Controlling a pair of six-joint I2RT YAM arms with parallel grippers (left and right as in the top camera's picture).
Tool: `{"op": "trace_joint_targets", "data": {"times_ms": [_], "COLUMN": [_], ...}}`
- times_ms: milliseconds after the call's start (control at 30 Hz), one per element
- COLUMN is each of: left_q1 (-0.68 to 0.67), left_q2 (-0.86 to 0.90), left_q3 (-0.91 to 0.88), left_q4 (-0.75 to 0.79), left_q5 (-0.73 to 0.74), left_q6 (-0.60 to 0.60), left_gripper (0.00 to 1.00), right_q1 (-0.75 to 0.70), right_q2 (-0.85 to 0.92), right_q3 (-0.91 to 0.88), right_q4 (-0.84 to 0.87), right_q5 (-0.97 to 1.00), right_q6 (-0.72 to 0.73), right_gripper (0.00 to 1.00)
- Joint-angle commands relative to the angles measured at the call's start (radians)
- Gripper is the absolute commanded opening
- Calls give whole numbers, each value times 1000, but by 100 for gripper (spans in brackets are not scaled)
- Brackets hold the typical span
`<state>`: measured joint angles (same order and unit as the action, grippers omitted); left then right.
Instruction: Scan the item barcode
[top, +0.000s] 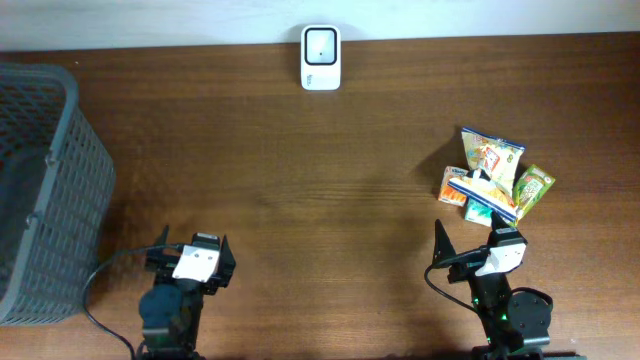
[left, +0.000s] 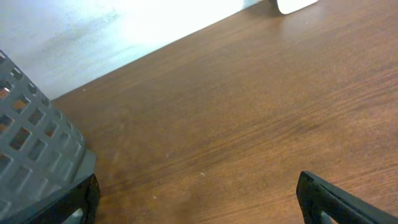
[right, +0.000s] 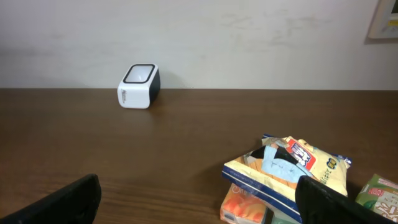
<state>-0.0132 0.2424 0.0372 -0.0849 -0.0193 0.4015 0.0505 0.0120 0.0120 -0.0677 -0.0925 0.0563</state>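
A pile of snack items (top: 490, 178) lies at the right of the wooden table, with a yellow and blue packet (right: 283, 169) on top, an orange box (right: 244, 206) under it and a green packet (top: 533, 188) at its right. The white barcode scanner (top: 321, 57) stands at the far edge, centre; it also shows in the right wrist view (right: 138, 86). My right gripper (top: 470, 243) is open just short of the pile, and the packet lies in front of its right finger (right: 323, 202). Near the front left, my left gripper (top: 195, 248) is open over bare wood (left: 199, 200).
A grey mesh basket (top: 40, 190) takes up the left edge of the table, close beside my left gripper's left finger (left: 84, 196). A pale wall runs behind the table's far edge.
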Motion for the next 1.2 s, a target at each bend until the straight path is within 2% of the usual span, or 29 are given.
{"op": "trace_joint_targets", "data": {"times_ms": [0,133,233,1167], "left_q1": [-4,-4,-3,-4], "left_q2": [-58,-125,-238,-236], "left_q3": [-29,-28,-28,-28], "left_q4": [3,1,19,1], "left_q5": [0,23,22,22], "left_q6": [20,-16,-26,-26], "left_gripper": [99,99,99,99], "right_q1": [8,8,8,8], "right_q2": [-8,-8,-8,-8], "right_q3": [-6,-6,-6,-6], "right_q4": [-3,-3,-3,-3], "right_q5": [-5,-5,-5,-5], "right_q6": [5,5,5,5], "right_gripper": [99,99,99,99]}}
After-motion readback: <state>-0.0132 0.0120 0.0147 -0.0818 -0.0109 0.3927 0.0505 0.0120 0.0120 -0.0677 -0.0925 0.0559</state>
